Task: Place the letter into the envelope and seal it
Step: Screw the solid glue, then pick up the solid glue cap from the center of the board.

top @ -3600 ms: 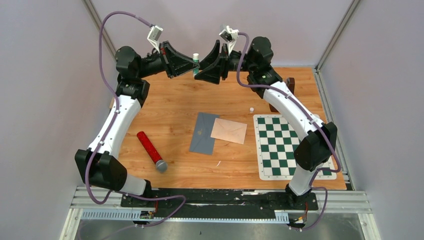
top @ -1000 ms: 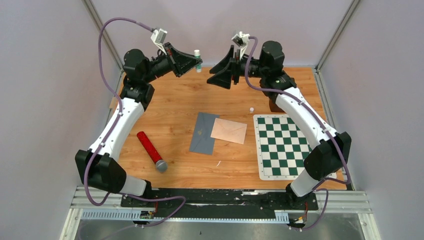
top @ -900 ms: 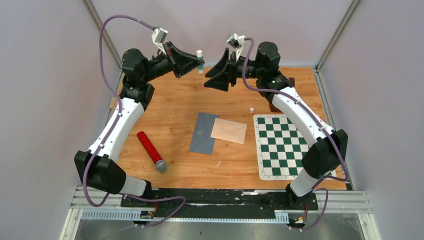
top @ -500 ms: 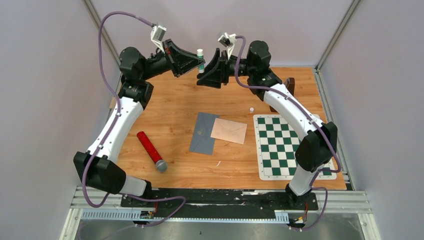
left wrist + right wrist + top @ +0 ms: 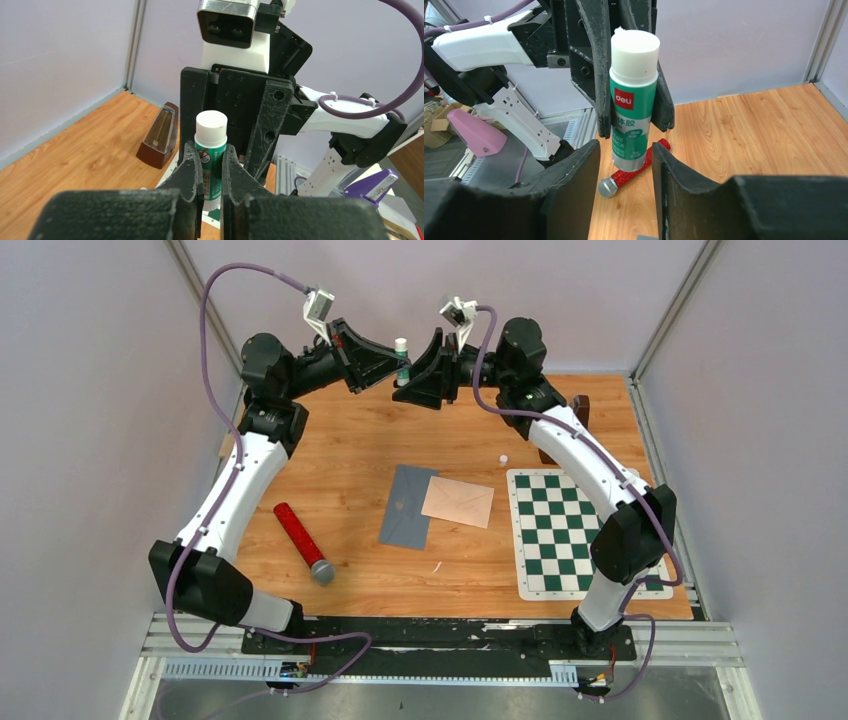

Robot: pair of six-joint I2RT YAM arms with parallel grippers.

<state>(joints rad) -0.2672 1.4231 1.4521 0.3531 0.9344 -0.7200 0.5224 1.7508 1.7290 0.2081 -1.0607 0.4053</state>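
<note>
– Two claws are up at twelve o'clock, over the far edge of the table (image 5: 340,450). What have they got?

– My left claw (image 5: 211,152) is pinching a glue stick (image 5: 634,100) round its green middle and holding it in the air. My right claw (image 5: 624,150) faces it, fingers spread either side of one white end. A gap shows beside the stick, so I'd say that claw has no grip.

– And the letter and envelope?

– They're flat at the centre of the table, well apart from both claws. A tan sheet (image 5: 458,502) lies with its nine o'clock edge over a grey-blue sheet (image 5: 400,510). I can't tell from above which one is the letter.

– How will the stick handle?

– It's light, hard, round, smooth plastic. I reckon it will want to spin or slide between flat fingers. So squeeze square across the barrel, and take the end piece close to the body, not at its tip.

– And the paper?

– Thin, limp and nearly weightless, lying flat on wood, so there's little to pinch from above. Where the tan sheet rides over the other there should be a slight lip, and I'd take hold there. Go gently, because it will crease.
</note>
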